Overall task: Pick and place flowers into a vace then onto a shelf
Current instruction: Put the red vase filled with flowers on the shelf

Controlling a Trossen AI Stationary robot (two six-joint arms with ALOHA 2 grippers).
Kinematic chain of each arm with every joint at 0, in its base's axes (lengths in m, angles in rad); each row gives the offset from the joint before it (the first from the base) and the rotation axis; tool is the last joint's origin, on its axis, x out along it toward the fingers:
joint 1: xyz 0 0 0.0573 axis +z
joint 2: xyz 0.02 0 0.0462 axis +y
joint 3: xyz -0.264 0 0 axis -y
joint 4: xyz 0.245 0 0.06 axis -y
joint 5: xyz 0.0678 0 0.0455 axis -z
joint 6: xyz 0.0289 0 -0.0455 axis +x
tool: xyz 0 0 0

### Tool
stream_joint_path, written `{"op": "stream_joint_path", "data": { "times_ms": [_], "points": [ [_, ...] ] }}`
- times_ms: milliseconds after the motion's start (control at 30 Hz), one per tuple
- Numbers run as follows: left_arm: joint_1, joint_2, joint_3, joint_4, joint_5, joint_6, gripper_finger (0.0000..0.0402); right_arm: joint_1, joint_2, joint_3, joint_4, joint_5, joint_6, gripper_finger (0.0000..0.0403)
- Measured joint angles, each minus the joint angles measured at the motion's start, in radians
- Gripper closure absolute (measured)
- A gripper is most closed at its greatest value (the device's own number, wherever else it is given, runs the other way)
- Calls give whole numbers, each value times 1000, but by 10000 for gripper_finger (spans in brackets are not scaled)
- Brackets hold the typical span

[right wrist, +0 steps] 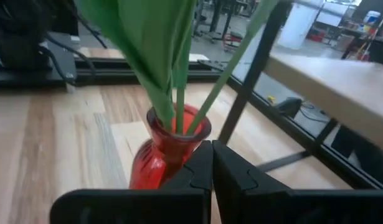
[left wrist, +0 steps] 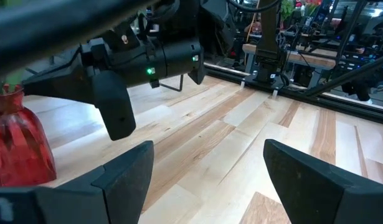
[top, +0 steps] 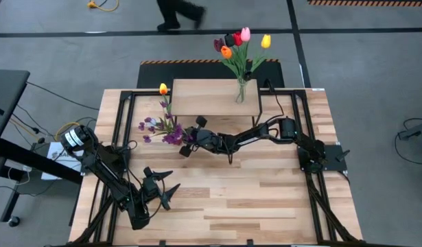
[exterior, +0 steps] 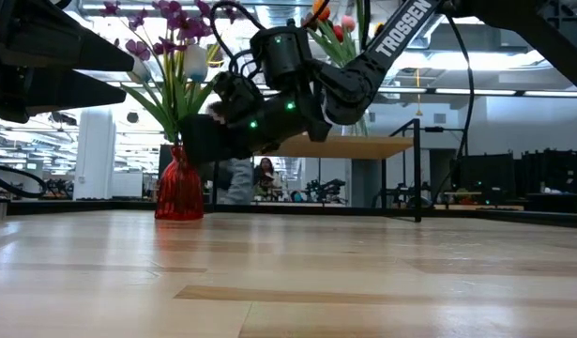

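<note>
A red glass vase [right wrist: 160, 152] stands on the table left of the shelf [top: 197, 103]. It holds purple sprigs [top: 159, 127] and a yellow tulip [top: 163, 88] on green stems. A clear vase [top: 241, 92] of red, pink, orange and yellow tulips [top: 238, 41] stands on the shelf's right part. My right gripper [right wrist: 212, 171] is shut and points about level at the red vase's shoulder from the table's right. My left gripper [left wrist: 210, 180] waits open over the near left of the table, holding nothing. My right gripper's shut fingertips [right wrist: 200, 165] stand right at the red vase's shoulder [right wrist: 179, 146], below its mouth. The fingers hide the spot, so I cannot tell whether they touch the glass. The vase stands upright on its base.
The shelf's black legs [right wrist: 247, 93] stand close behind the red vase. Black rails [top: 128, 116] run along the table's left and right sides. A person [top: 180, 14] walks on the floor beyond the far edge. Bare planks [top: 252, 199] lie in the near middle.
</note>
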Motion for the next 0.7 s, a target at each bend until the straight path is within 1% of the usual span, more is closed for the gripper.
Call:
{"op": "stream_joint_path", "data": {
  "times_ms": [200, 333, 500, 600, 700],
  "points": [
    [0, 0, 0, 0, 0, 0, 108, 2, 0, 27, -19, -34, -7, 403],
    [0, 0, 0, 0, 4, 0, 108, 8, 0, 27, -32, -35, -7, 403],
    [0, 0, 0, 0, 5, 0, 108, 15, 0, 27, -36, -75, -7, 403],
    [0, 0, 0, 0, 6, 0, 108, 17, 0, 27, -36, -82, -7, 403],
    [0, 0, 0, 0, 6, 0, 108, 15, 0, 27, -36, -125, -7, 403]
  ]
}}
